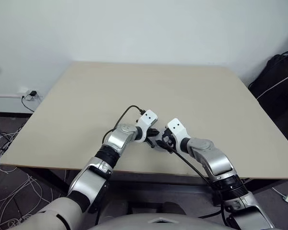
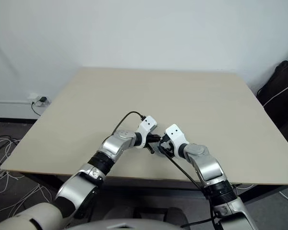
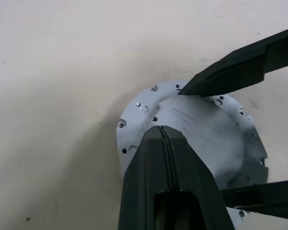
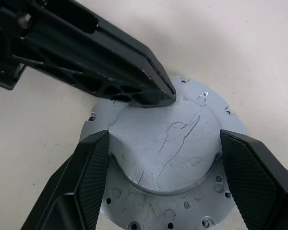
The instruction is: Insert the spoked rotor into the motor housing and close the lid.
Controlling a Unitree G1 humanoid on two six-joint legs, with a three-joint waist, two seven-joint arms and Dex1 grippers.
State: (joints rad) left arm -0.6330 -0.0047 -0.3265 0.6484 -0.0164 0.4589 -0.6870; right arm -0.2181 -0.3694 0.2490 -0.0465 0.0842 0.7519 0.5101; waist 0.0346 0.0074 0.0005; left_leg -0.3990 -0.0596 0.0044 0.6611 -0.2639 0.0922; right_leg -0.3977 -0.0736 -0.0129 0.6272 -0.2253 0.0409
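Observation:
The lid (image 4: pixel 168 143) is a round silver disc with a raised scratched centre and a flat flange ringed with small holes, lying on the beige table (image 1: pixel 134 91) near its front edge. My right gripper (image 4: pixel 164 139) straddles the raised centre, one finger (image 4: pixel 91 167) against each side of it. My left gripper (image 3: pixel 162 130) is shut, its joined tips resting on top of the lid's far part; in the right wrist view the left gripper (image 4: pixel 156 96) comes in from the side. The spoked rotor and the motor housing are hidden.
Both hands (image 1: pixel 156 136) meet close to the table's front edge (image 1: pixel 134 170). A black bag (image 1: pixel 278 81) stands beyond the table's right side. Loose white cables (image 1: pixel 5 191) lie on the floor at the left, below a wall socket (image 1: pixel 31 95).

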